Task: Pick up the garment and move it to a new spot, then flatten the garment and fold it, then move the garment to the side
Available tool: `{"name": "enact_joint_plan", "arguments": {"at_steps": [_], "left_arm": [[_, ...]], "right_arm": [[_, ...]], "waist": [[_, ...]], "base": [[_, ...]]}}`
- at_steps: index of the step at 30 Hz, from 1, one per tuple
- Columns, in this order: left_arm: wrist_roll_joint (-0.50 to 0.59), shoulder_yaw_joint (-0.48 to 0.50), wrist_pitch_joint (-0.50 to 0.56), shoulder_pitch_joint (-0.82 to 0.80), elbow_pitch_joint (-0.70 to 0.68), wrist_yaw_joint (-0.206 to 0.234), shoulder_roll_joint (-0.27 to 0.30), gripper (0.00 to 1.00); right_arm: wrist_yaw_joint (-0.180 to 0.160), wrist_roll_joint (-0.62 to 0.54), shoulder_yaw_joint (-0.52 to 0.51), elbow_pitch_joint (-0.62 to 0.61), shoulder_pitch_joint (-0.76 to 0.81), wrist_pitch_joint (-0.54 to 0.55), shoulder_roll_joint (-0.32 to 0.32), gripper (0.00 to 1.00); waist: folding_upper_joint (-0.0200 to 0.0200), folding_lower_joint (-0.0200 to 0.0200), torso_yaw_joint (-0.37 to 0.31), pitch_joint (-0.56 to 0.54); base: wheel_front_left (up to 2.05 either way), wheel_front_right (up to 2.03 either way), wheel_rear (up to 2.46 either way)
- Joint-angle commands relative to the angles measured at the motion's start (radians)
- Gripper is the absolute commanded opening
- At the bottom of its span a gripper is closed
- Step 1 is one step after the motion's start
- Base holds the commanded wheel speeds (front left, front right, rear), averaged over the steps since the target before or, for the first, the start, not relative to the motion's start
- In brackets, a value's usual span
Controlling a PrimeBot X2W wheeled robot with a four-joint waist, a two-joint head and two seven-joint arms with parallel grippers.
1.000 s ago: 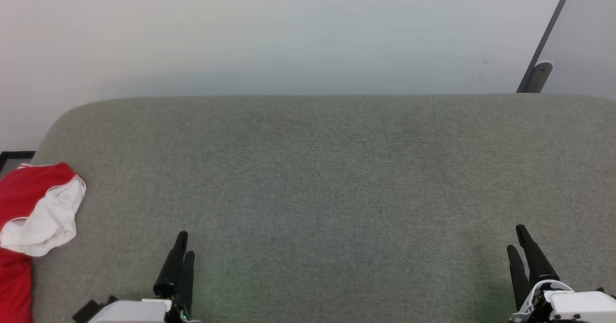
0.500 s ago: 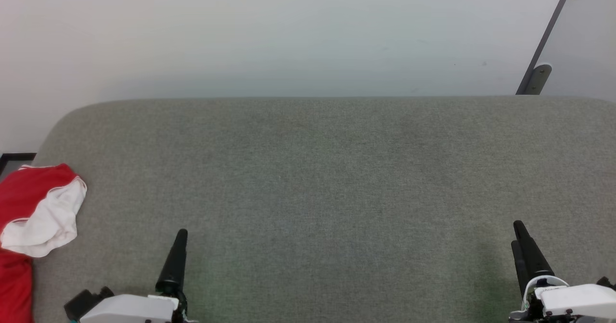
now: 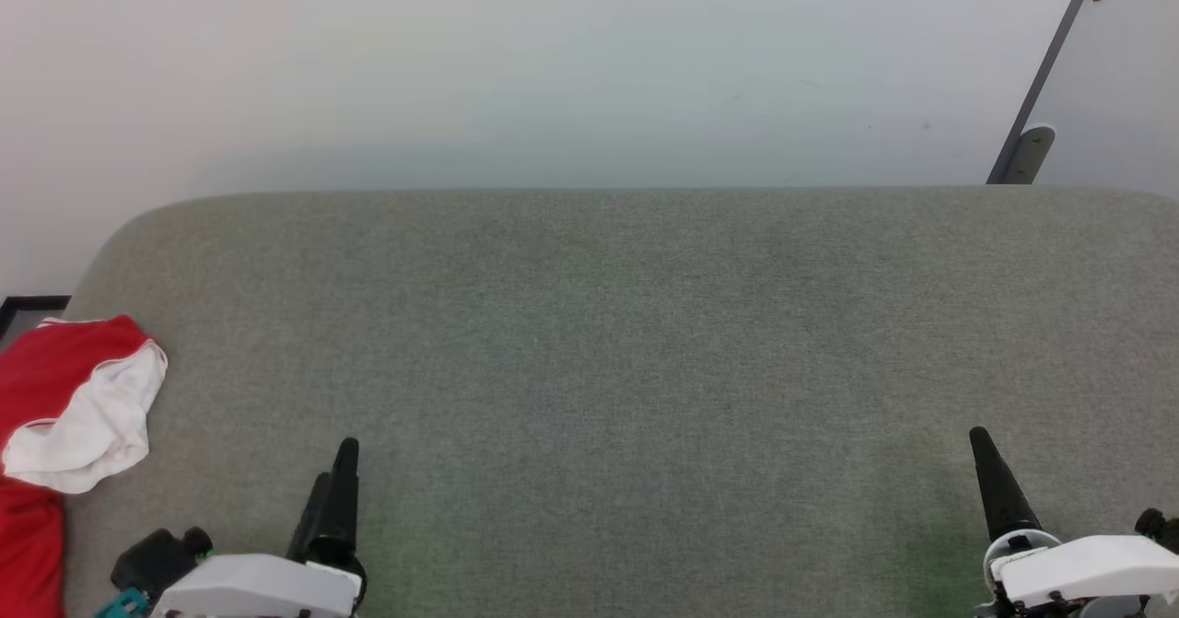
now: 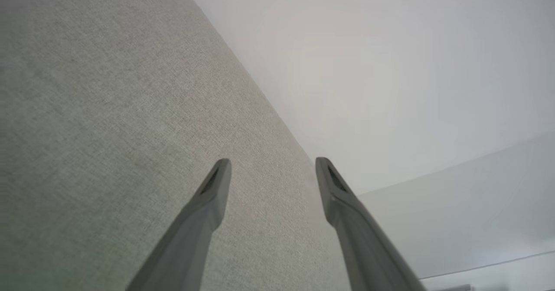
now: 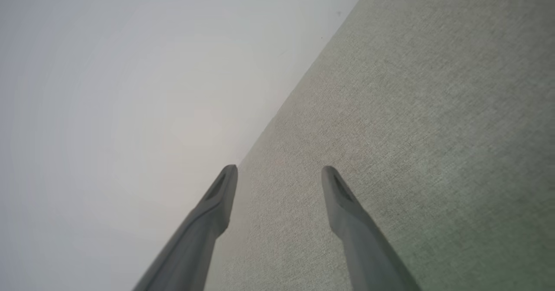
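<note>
Crumpled red cloth with a white panel [image 3: 78, 397] lies at the far left edge of the grey fabric surface [image 3: 608, 342], cut off by the frame. More red cloth [image 3: 28, 544] runs down below it. I cannot tell whether this is the garment or a separate wad. My left gripper [image 3: 333, 461] is low on the left, well to the right of the cloth and touching nothing. In the left wrist view the left gripper [image 4: 271, 163] is open and empty. My right gripper [image 3: 981, 443] is low on the right, seen edge-on. In the right wrist view the right gripper [image 5: 279, 169] is open and empty.
A pale wall [image 3: 553, 65] rises behind the surface's far edge. A grey slanted bar with a bracket [image 3: 1032, 144] stands at the back right. The surface's back left corner [image 3: 120, 231] is rounded, and a dark strip of floor edge [image 3: 28, 305] shows beyond it.
Both wrists have rolled, so the right fingers now line up edge-on. Both gripper bodies sit at about the same height. The picture has shifted down a little. The cloth has not moved.
</note>
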Motion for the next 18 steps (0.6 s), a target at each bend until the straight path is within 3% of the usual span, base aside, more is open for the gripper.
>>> {"name": "enact_joint_plan", "arguments": {"at_steps": [1, 18], "left_arm": [[0.046, -0.004, -0.009, -0.019, -0.016, 0.006, 0.014, 1.00], [0.362, 0.018, -0.063, -0.008, -0.023, -0.007, 0.026, 1.00]], "right_arm": [[0.000, -0.043, 0.002, -0.005, -0.029, -0.009, -0.009, 1.00], [0.000, -0.321, -0.017, -0.001, -0.029, -0.023, 0.004, 1.00]], "waist": [[-0.0001, 0.0000, 0.000, 0.000], [-0.0001, 0.0000, -0.001, -0.004]], "base": [[0.00, 0.00, 0.00], [0.00, 0.00, 0.00]]}}
